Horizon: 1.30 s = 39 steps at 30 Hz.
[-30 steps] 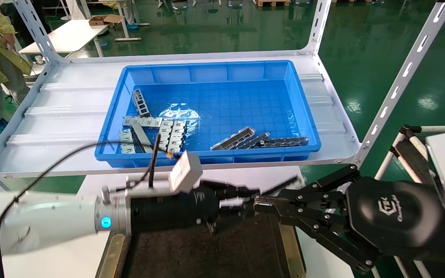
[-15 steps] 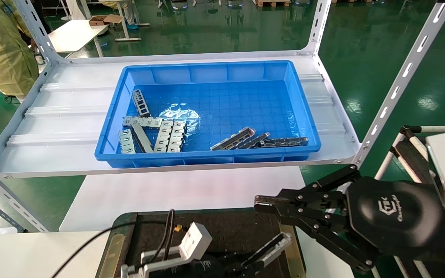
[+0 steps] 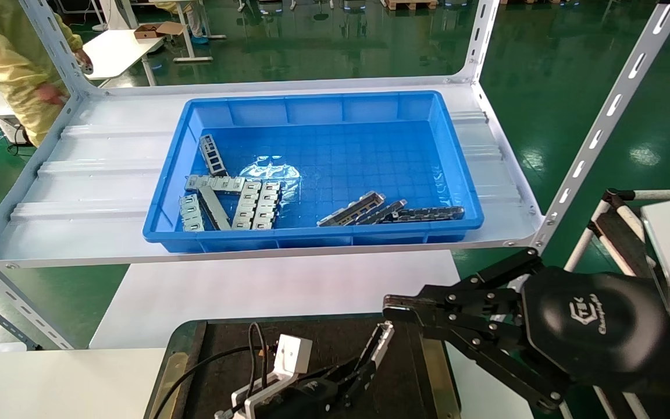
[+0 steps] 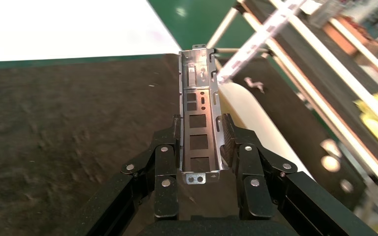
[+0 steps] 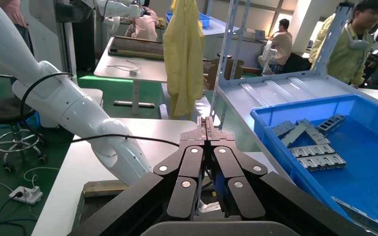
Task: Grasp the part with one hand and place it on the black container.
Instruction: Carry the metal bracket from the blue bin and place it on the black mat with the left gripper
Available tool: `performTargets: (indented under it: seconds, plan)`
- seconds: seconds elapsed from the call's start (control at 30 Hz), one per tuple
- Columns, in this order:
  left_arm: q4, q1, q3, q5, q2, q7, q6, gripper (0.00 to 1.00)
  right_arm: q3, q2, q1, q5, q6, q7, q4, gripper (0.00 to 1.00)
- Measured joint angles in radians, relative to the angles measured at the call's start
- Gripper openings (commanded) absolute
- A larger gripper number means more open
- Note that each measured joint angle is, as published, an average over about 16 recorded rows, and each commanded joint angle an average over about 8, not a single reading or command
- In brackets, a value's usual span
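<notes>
Left gripper (image 4: pixel 201 142) low at the near edge, over the black container (image 3: pixel 312 331), fingers (image 4: pixel 232 140) clamped on both long sides of the part (image 4: pixel 200 115). Part: narrow silver-grey metal channel, ladder-like row of rectangular openings along its face, held tilted above the matte, felt-like black surface, far end near the container's right, brass-coloured edge strip (image 3: pixel 435 372). Container rectangular with rounded corners, resting on a white counter (image 3: pixel 265 288).

Right gripper (image 5: pixel 206 129) parked at near right beside the container, fingers pressed together, holding nothing. Raised lettering on its glossy black housing, not legible.

Farther off, on a white metal shelf (image 3: pixel 102 169), a blue plastic bin (image 3: pixel 312 107) with grid-patterned floor, holding a cluster of similar metal channels (image 3: pixel 230 201) at near left and several darker ones (image 3: pixel 390 212) at near right.
</notes>
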<state>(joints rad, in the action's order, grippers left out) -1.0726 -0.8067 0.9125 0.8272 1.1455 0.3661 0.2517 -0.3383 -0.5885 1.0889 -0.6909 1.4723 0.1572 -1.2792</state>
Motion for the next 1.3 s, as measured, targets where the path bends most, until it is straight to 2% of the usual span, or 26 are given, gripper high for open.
performTargets:
  seconds: [0.27, 0.63, 0.93, 1.23, 1.3]
  plan:
    - [0.017, 0.008, 0.031, -0.016, 0.059, 0.057, -0.192, 0.00, 0.000, 0.000, 0.000, 0.000, 0.000, 0.000, 0.000, 0.00]
    - [0.014, 0.010, 0.084, -0.066, 0.097, 0.091, -0.374, 0.00, 0.000, 0.000, 0.000, 0.000, 0.000, 0.000, 0.000, 0.00]
    - [0.000, 0.008, 0.127, -0.120, 0.112, 0.090, -0.475, 0.00, -0.001, 0.000, 0.000, 0.000, 0.000, 0.000, 0.000, 0.00]
    - [-0.007, 0.004, 0.161, -0.166, 0.122, 0.082, -0.526, 0.00, -0.001, 0.000, 0.000, 0.001, 0.000, 0.000, 0.000, 0.00]
    - [-0.007, 0.003, 0.167, -0.174, 0.124, 0.080, -0.531, 0.04, -0.001, 0.000, 0.000, 0.001, 0.000, 0.000, 0.000, 0.05]
